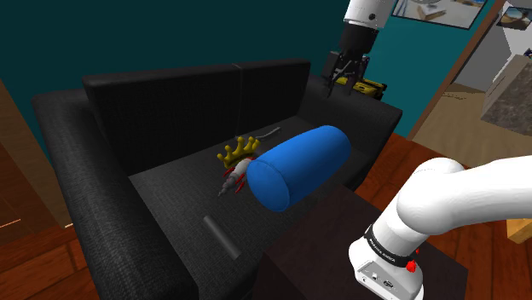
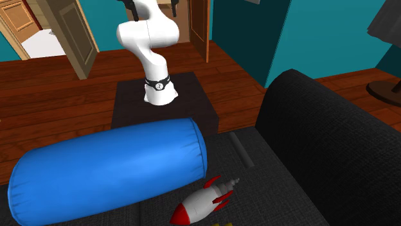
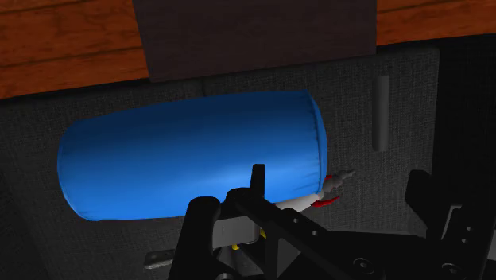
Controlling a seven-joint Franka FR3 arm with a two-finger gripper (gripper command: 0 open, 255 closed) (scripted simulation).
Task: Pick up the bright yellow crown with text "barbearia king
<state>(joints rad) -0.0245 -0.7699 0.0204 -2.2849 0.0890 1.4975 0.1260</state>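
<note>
Up high over the sofa (image 1: 170, 102), gripper (image 1: 348, 78) spread open, holding nothing. Down on the seat, spiky yellow crown (image 1: 239, 152) right by a toy rocket (image 1: 232, 181) and blue bolster (image 1: 298, 166). Cannot make out any lettering; cut off at the second exterior view's bottom edge.

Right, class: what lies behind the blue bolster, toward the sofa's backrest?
A yellow crown and a white-and-red toy rocket lie between the bolster and the backrest. The bolster covers part of the rocket in the shoulder view; any text on the crown cannot be read.
</note>
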